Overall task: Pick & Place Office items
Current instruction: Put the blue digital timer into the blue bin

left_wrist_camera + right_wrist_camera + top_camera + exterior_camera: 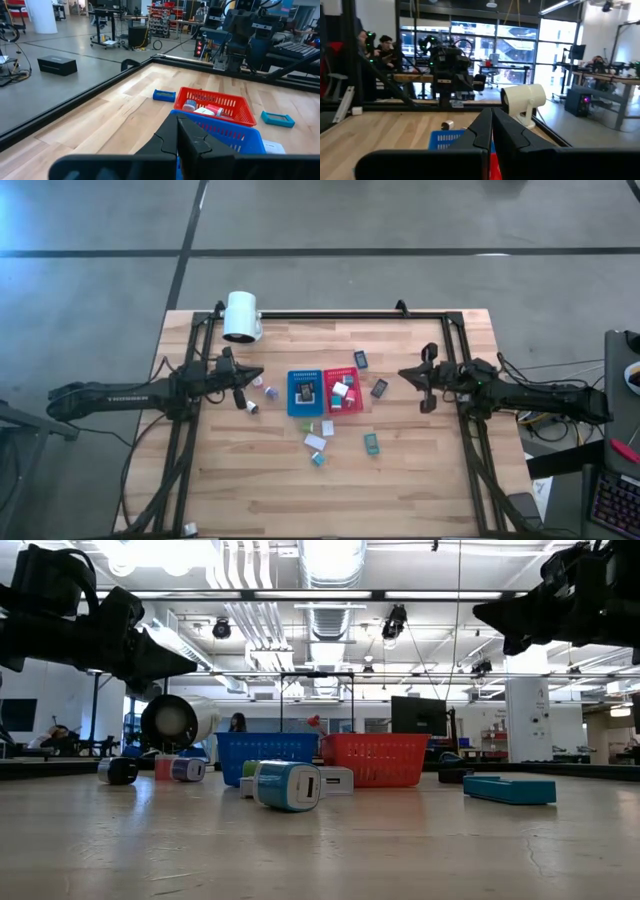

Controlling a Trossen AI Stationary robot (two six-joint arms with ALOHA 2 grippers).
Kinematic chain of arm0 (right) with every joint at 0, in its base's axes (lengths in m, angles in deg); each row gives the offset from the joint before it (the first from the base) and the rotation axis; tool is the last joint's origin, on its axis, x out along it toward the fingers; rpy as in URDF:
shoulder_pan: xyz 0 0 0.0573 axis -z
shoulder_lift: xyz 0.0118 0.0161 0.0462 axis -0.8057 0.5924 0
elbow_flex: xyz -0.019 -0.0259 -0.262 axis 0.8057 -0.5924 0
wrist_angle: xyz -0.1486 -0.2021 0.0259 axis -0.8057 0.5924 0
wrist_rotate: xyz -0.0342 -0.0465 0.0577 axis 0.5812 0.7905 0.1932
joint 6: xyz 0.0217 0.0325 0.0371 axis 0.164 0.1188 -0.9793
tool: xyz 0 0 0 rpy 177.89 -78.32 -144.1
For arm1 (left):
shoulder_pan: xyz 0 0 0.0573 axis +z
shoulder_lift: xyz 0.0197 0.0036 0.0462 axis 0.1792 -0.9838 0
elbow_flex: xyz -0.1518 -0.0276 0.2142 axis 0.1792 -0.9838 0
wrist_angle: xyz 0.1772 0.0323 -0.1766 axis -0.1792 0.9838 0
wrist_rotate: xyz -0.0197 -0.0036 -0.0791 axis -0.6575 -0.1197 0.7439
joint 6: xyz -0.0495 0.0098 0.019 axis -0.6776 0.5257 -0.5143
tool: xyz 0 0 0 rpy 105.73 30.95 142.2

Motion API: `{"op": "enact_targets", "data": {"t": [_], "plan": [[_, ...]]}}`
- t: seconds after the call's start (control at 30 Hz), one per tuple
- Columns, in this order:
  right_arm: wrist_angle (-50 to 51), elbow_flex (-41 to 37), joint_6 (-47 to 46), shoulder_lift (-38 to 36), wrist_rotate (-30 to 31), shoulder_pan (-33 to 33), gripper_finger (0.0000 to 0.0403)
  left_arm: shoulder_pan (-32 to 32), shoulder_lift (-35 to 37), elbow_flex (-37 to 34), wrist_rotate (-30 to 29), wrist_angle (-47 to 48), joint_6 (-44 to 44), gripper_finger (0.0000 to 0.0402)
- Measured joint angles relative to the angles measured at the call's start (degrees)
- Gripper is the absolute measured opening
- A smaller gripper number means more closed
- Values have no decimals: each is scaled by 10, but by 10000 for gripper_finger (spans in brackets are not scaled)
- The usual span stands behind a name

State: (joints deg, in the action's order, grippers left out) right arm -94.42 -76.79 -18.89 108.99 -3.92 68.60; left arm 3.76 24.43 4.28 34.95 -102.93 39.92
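Observation:
Small office items lie scattered on the wooden table around a blue tray (302, 393) and a red tray (341, 390). Among them are a teal-and-white block (288, 785), a flat teal piece (371, 444), white blocks (315, 442) and dark pieces (379, 388). The red tray holds several items (202, 109); the blue tray also holds some. My left gripper (250, 380) hovers shut left of the blue tray, above the table (170, 660). My right gripper (412, 377) hovers shut right of the red tray, also raised (490, 615). Neither holds anything.
A big white cylinder (241, 316) stands at the table's far left corner. A black frame (330, 314) runs along the far edge and both sides. Bare wood lies toward the near edge (330, 500). People show in the room beyond the table.

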Motion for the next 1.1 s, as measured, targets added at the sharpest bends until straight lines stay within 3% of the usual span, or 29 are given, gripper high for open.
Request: {"op": "enact_targets", "data": {"t": [0.23, 0.33, 0.4, 0.53, 0.63, 0.77, 0.9, 1.1], "plan": [[9, 0, -4, 0, 6, 0, 8, 0, 0, 0, 0, 0, 0, 10], [23, 4, -33, 0, 41, 0, 8, 0, 0, 0, 0, 0, 0, 11], [79, 28, -46, 0, 85, 0, 8, 0, 0, 0, 0, 0, 0, 12], [284, 106, -91, 21, 161, -1, 8, 0, 0, 0, 0, 0, 2, 12], [402, 155, -131, 59, 167, -1, 9, 0, 0, 0, 2, 0, 2, 13], [467, 197, -144, 126, 166, -8, 17, 0, 0, 0, 5, 1, 2, 13], [536, 243, -172, 204, 162, -9, 47, 0, 0, 0, 7, 8, 2, 13], [588, 304, -198, 323, 106, -10, 135, 0, 0, 0, 7, 13, 3, 13]]}}
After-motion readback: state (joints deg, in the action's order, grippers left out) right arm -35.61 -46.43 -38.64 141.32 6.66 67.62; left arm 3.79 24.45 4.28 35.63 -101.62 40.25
